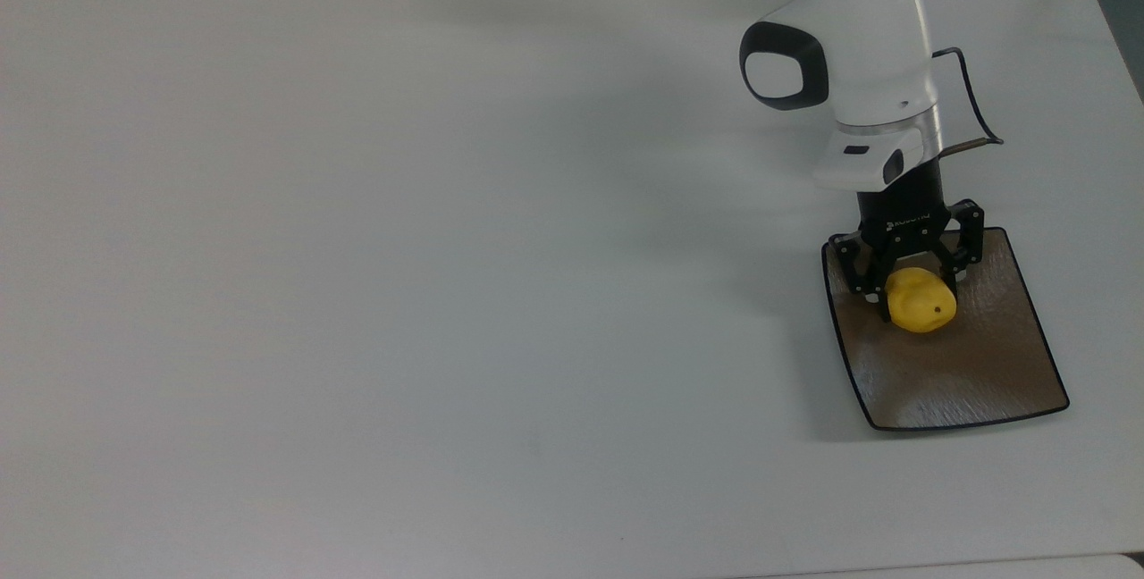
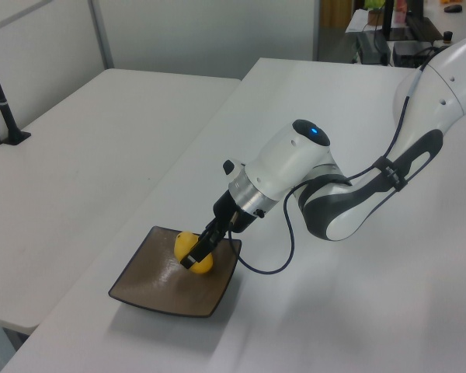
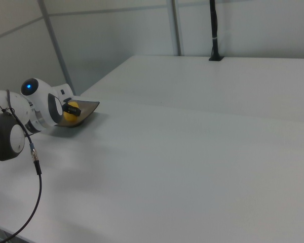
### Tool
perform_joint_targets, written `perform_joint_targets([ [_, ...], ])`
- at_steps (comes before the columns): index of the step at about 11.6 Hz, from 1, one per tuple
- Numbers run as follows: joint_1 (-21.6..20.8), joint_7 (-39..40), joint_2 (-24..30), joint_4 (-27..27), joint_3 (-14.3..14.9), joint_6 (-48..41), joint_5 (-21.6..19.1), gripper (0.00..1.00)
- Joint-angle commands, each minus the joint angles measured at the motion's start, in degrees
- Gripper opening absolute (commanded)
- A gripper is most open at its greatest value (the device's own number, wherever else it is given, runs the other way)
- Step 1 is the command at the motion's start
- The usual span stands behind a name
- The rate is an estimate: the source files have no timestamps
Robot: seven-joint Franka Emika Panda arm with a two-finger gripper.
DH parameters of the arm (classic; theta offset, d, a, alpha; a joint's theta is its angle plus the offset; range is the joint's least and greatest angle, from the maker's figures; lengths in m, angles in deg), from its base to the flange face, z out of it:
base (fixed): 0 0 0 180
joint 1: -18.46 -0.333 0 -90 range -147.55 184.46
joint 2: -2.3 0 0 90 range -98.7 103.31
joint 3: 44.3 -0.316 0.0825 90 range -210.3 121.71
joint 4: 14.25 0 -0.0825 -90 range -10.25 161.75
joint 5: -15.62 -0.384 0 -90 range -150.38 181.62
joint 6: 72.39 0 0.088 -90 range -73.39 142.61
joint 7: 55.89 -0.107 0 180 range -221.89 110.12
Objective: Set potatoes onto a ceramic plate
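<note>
White table, bare across the top view's left and middle. Toward the top view's right, the arm reaches down from the far edge, blue light lit on its upper joint, a thin cable looping off the wrist. Gripper points down over the plate, black fingers set on either side of the potato and pinching it. Potato is bright yellow, oval, one tiny dark spot facing up; it sits over the plate's near-arm half, closer to the top view's left rim than the right. Whether it touches the plate surface cannot be told. Plate is square, brown-grey, glossy, thin dark rim, lying flat near the table's right edge in the top view. In the left view the potato is low in the plate, gripper angled down onto it. In the right view potato and plate lie at the far left, beside the arm's wrist.
</note>
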Motion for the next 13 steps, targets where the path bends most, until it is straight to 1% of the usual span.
perform_joint_targets([
  [1,-1.88,0.51,-0.46,-0.74,2.09,0.75,1.22,1.0],
  [4,-1.79,0.33,-0.02,-0.57,2.09,0.66,1.13,1.0],
  [5,-1.62,0.42,1.11,-0.13,2.18,0.23,1.22,1.0],
  [6,-1.7,0.68,2.78,1.18,2.44,-0.04,1.22,1.0],
  [7,-1.96,0.69,5.58,3.45,3.92,-0.3,1.04,1.0],
  [8,-1.88,0.69,9.17,6.09,4.29,-2.74,1.04,1.0],
  [9,-1.7,0.69,11.56,7.5,4.38,-5.99,1.04,1.0],
  [11,-0.83,0.6,19.19,9.27,4.29,-20.35,0.87,1.0],
  [13,0.66,0.86,28.41,12.86,4.2,-35.21,-0.01,1.0],
])
